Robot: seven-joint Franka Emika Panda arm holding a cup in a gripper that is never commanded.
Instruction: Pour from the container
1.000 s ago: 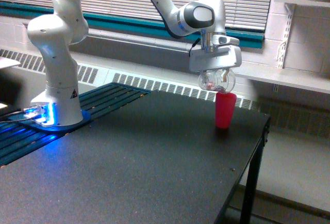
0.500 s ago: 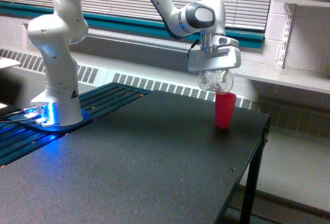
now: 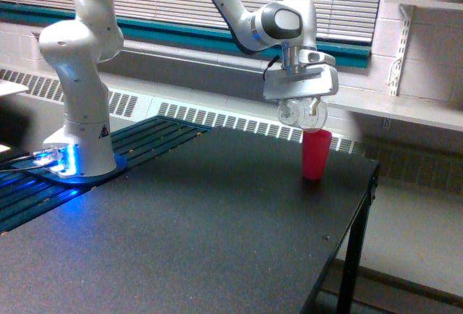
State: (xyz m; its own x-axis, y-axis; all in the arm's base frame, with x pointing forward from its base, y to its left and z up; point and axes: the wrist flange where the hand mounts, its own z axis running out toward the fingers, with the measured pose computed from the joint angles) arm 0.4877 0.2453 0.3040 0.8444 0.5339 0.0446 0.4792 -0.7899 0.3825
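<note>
Hard to see: we cannot make out what is inside the clear cup (image 3: 302, 113); it is small and glary. The inside of the pink cup (image 3: 315, 154) is hidden from this side.
Cut off: the arm's (image 3: 249, 17) upper links leave the top of the picture.
Arm pose: we see the wrist bent down over the pink cup, the gripper (image 3: 302, 109) pointing at it from just above.
Fingers: clamped on the clear cup, one on each side.
Clear cup: in the air, tipped on its side, right above the pink cup's rim; whether they touch we cannot tell.
Pink cup: upright on the black table (image 3: 188, 242), near its far corner.
</note>
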